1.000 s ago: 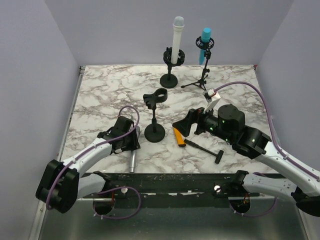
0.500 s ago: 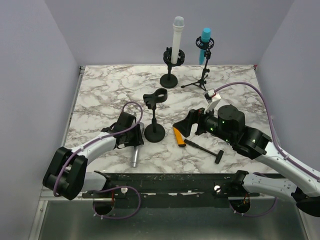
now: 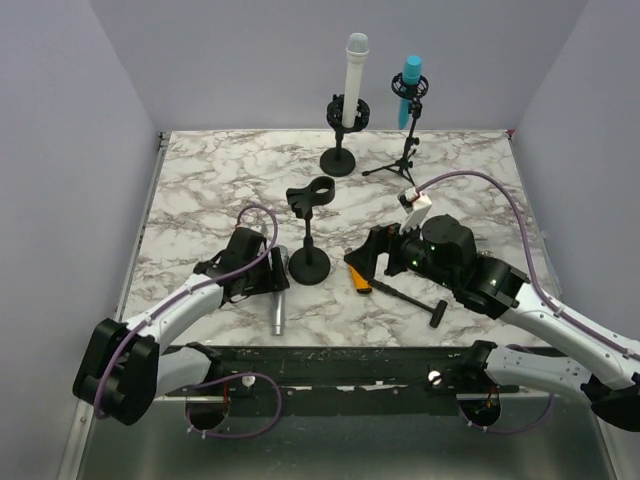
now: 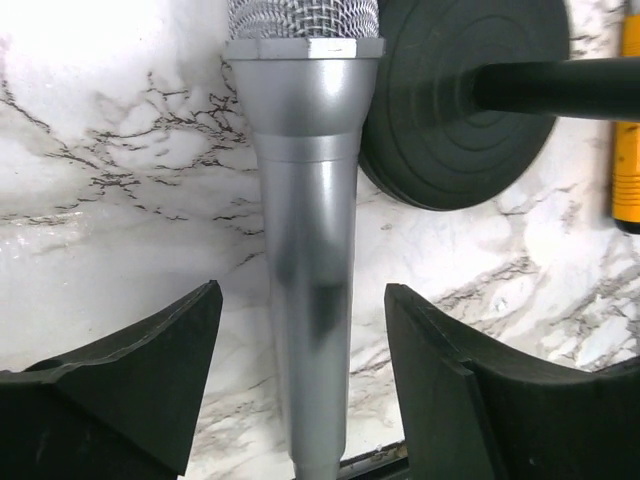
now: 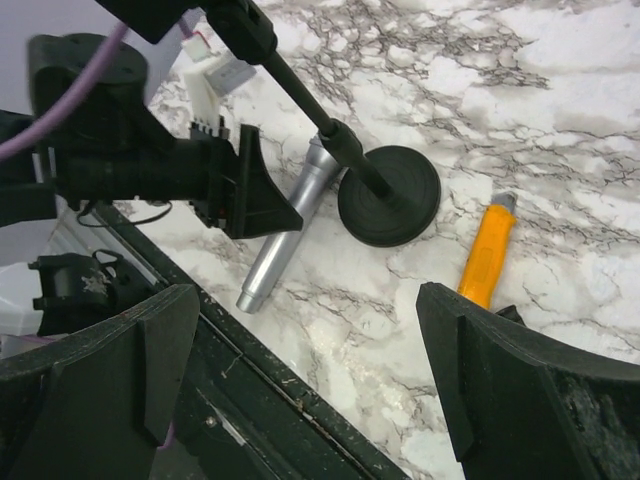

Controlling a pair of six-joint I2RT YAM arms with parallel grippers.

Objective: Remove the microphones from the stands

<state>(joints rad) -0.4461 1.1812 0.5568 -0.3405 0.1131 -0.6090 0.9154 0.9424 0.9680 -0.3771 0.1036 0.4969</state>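
A silver microphone [image 3: 274, 305] lies flat on the marble table beside the round base of an empty black stand [image 3: 309, 262]. It fills the left wrist view [image 4: 310, 280], mesh head at the top. My left gripper [image 3: 268, 281] is open, its fingers [image 4: 160, 370] apart on either side of the microphone's handle, not touching it. My right gripper [image 3: 365, 255] is open and empty, hovering right of the stand's base [image 5: 388, 195]. The microphone also shows in the right wrist view [image 5: 290, 235].
A white microphone [image 3: 354, 82] in a round-base stand and a teal microphone [image 3: 409, 90] in a tripod stand are at the back. An orange-handled tool [image 3: 357, 274] and a black tool [image 3: 412, 299] lie near my right gripper. The table's front edge [image 5: 300, 380] is close.
My left gripper has shifted slightly along the lying microphone, which turned a little. My right gripper moved lower.
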